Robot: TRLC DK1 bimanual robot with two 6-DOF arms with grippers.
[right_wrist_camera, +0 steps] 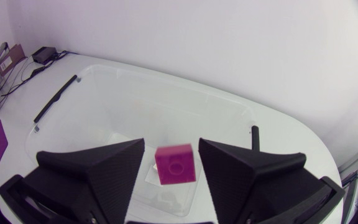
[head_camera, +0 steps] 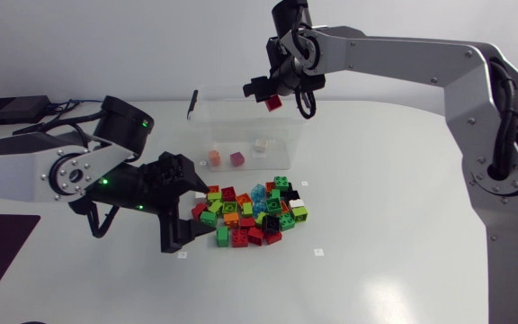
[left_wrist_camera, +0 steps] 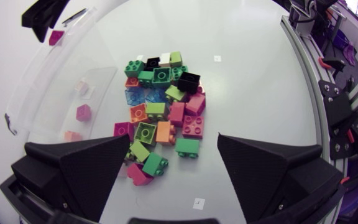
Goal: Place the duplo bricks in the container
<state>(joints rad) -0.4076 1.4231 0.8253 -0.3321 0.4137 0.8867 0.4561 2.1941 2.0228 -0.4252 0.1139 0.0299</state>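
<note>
Over container: right hand spread, pink brick between fingers, touching neither, hollow underside toward wrist, squarish, slightly tilted. Left hand spread at pile on worktop.

Mixed-colour bricks heaped beside clear container holding three; magenta brick above it
</note>
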